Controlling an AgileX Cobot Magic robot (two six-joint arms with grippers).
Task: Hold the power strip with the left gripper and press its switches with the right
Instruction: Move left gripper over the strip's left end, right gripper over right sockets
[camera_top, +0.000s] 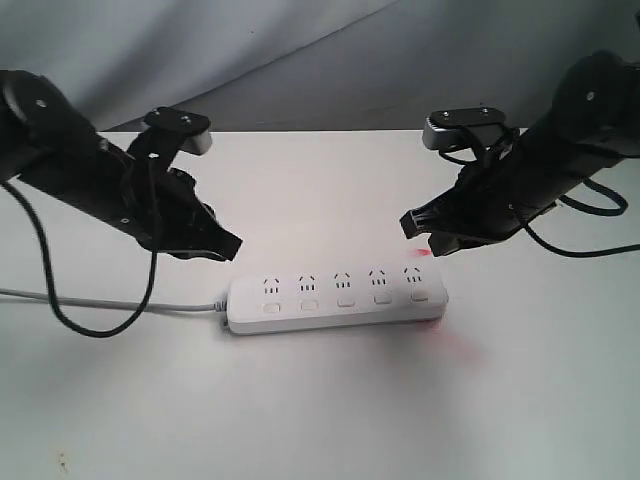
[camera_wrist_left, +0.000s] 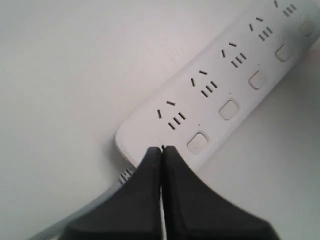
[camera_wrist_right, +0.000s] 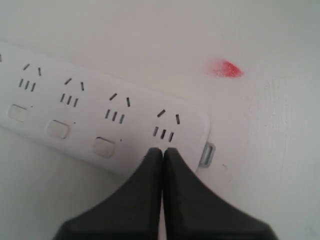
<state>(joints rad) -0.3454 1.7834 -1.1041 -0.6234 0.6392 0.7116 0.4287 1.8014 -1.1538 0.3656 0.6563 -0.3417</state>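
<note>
The white power strip (camera_top: 340, 318) lies flat across the middle of the table, five sockets in a row with a switch (camera_top: 346, 299) below each. Its thin grey cord (camera_top: 100, 302) runs off to the left. My left gripper (camera_top: 235, 248) is shut and empty, just behind the strip's cord end and apart from it. In the left wrist view its tips (camera_wrist_left: 161, 149) sit over the strip's (camera_wrist_left: 215, 95) end beside the first switch (camera_wrist_left: 198, 142). My right gripper (camera_top: 407, 222) is shut and empty, raised behind the other end. Its tips (camera_wrist_right: 162, 150) cover the last switch of the strip (camera_wrist_right: 100, 115).
A red glow (camera_top: 445, 335) marks the white table by the strip's right end and shows as a red spot (camera_wrist_right: 227, 69) in the right wrist view. A loose black cable (camera_top: 60, 315) loops from the left arm down onto the table over the cord.
</note>
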